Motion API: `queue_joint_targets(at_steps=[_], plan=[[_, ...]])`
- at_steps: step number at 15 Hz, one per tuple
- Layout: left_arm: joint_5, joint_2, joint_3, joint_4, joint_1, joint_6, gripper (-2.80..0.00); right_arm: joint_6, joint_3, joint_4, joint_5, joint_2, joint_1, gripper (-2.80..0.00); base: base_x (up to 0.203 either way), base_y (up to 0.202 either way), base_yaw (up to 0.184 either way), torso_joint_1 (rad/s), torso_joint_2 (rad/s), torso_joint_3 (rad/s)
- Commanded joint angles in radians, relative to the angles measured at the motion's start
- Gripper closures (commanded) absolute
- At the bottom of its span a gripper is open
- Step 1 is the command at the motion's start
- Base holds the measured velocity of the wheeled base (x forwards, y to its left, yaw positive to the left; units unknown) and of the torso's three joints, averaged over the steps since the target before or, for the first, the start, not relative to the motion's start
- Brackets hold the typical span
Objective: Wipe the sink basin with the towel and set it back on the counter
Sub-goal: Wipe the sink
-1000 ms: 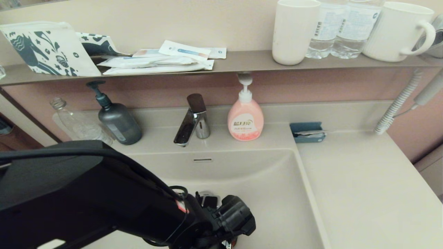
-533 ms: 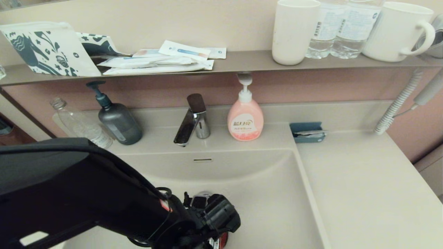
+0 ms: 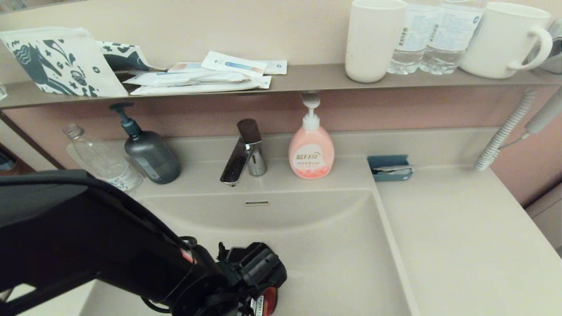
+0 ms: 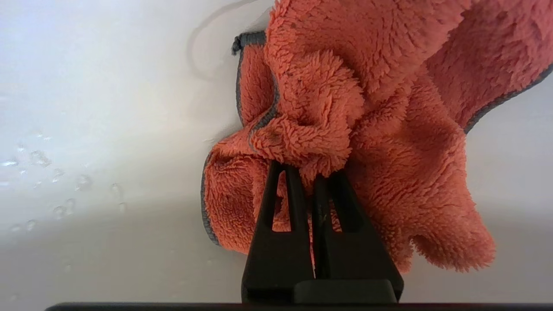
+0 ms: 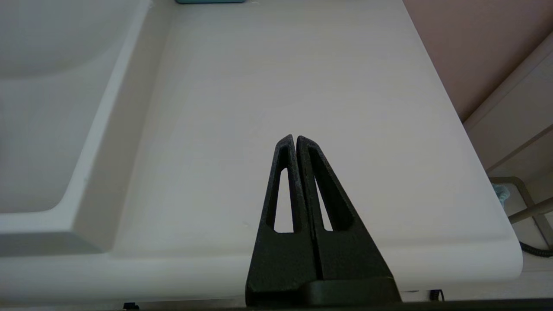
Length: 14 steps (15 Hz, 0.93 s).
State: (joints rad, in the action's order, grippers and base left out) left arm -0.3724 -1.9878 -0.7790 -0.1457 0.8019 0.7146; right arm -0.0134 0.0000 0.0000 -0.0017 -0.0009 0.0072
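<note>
Orange-red terry towel [image 4: 345, 129] bunched, dark trim showing, pressed on wet floor of sink basin [image 3: 342, 245]; water beads on basin surface beside it. Left gripper [image 4: 307, 170] pinched tight on towel fold, low in basin, near front. In head view only red sliver visible under left wrist. Counter [image 3: 461, 245] right of basin. Right gripper [image 5: 294, 139] hovers over counter, fingers pressed together, holding nothing. Pink soap bottle [image 3: 311, 151] and faucet [image 3: 243, 153] behind basin.

My left tool [image 4: 312, 179] pinches the fuzzy orange-red towel [image 4: 389, 142], bunched and dark-edged, against the wet floor of the beige sink basin [image 3: 342, 245], while the flat beige counter [image 3: 461, 237] lies just beside the basin.
</note>
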Motion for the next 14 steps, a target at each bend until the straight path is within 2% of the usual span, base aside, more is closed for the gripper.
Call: queue_joint_targets(at_steps=[1, 7, 14], plan=[[0.006, 0.023, 0.016, 0.002, -0.02, -0.008, 0.0, 0.0, 0.0, 0.0, 0.0, 0.001, 0.0, 0.0, 0.0, 0.0, 0.0, 0.0, 0.0, 0.0], [0.029, 0.054, 0.059, 0.032, -0.139, -0.073, 0.0, 0.0, 0.0, 0.0, 0.0, 0.001, 0.0, 0.0, 0.0, 0.0, 0.0, 0.0, 0.0, 0.0], [0.052, 0.078, 0.146, 0.137, -0.256, -0.169, 0.0, 0.0, 0.0, 0.0, 0.0, 0.001, 0.0, 0.0, 0.0, 0.0, 0.0, 0.0, 0.0, 0.0]])
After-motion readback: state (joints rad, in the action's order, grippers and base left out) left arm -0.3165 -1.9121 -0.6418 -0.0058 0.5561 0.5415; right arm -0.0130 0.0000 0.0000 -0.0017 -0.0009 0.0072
